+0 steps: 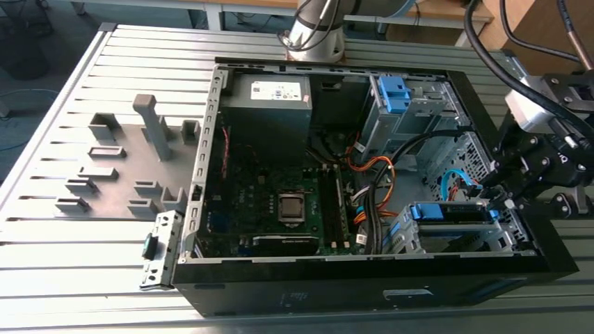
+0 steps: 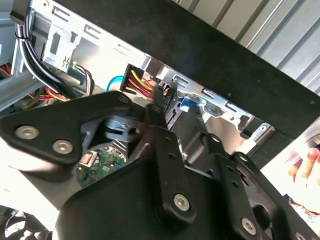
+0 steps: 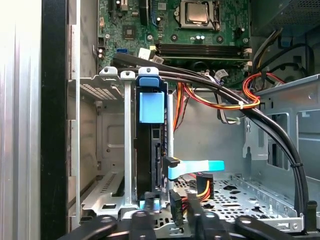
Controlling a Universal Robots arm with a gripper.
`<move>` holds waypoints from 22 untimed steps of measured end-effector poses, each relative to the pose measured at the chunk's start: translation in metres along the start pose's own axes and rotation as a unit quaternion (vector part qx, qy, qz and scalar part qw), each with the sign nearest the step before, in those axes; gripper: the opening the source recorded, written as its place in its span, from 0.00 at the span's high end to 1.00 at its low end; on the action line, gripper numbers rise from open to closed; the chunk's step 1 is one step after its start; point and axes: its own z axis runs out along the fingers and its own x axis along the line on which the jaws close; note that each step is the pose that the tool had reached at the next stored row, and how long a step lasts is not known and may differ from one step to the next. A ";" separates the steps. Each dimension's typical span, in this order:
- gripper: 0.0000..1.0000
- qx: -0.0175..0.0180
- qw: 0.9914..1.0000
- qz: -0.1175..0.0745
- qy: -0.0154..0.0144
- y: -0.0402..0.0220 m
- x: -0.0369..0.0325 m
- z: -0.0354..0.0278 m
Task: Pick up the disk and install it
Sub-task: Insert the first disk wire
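The disk (image 3: 150,150) sits upright in its metal cage (image 3: 107,150), with cables (image 3: 220,95) crossing at 2 o'clock. The hand (image 1: 515,202) hangs just beside it; it is part open.

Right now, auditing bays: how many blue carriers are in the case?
2: upper carrier beside the power supply; lower carrier in the lower cage. Others may be hidden.

Black disk (image 3: 150,160) (blue rails)

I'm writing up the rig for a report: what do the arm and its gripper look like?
The gripper is a black, angular linkage of flat plates joined by silver screws, seen close in the second wrist view. Behind it sits a white block. Thick black cables loop to the wrist. The arm's base column is silver-grey.
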 end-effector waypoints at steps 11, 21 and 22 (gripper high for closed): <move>0.84 0.000 1.000 0.000 0.000 -0.0007 0.0000 0.0000; 0.84 0.000 1.000 0.000 0.000 0.0117 -0.0018 0.0005; 0.84 0.000 1.000 0.000 0.000 0.0133 -0.0018 0.0006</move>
